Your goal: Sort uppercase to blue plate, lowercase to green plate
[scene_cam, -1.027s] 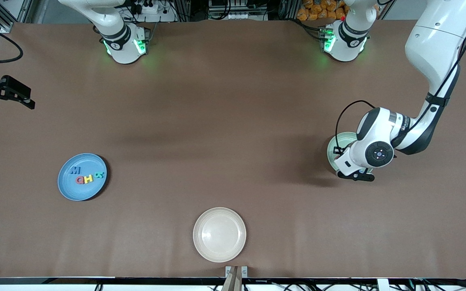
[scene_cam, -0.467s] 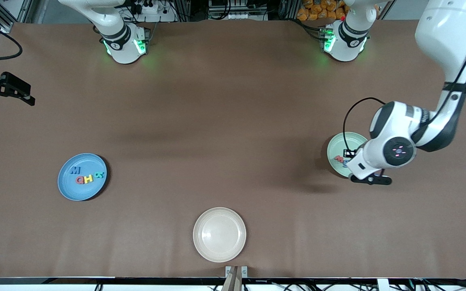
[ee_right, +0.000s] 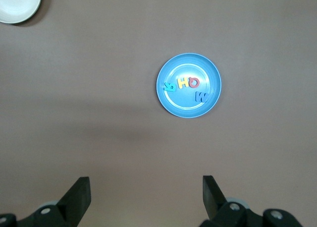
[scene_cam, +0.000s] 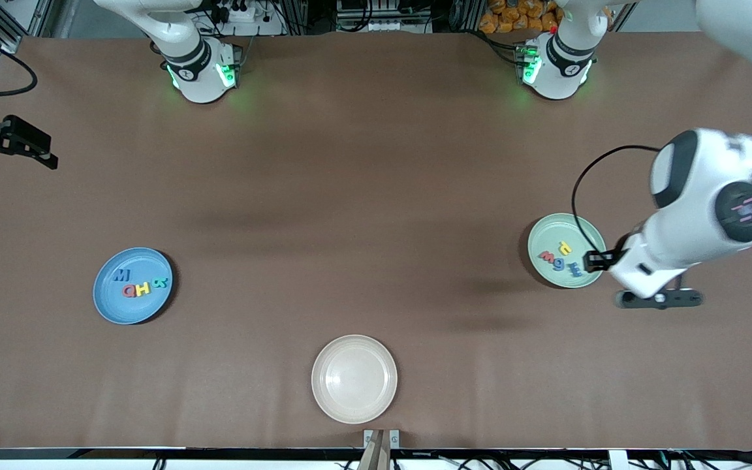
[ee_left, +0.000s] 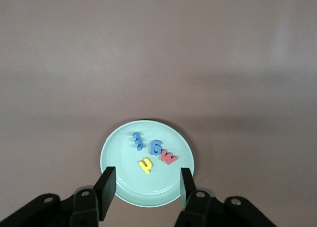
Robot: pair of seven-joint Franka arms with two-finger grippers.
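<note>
The left claw (ee_left: 146, 187) hangs released and empty above the green plate's (scene_cam: 541, 235) edge — four lowercase (ee_left: 151, 153) letters lie in it. The right claw (ee_right: 145, 197) waits spread wide; the uppercase (scene_cam: 140, 284) sit in the blue plate (scene_cam: 109, 303).

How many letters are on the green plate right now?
4, all lying on the green plate: a yellow letter, a red letter, a blue letter and a smaller blue letter. None seems hidden.
</note>
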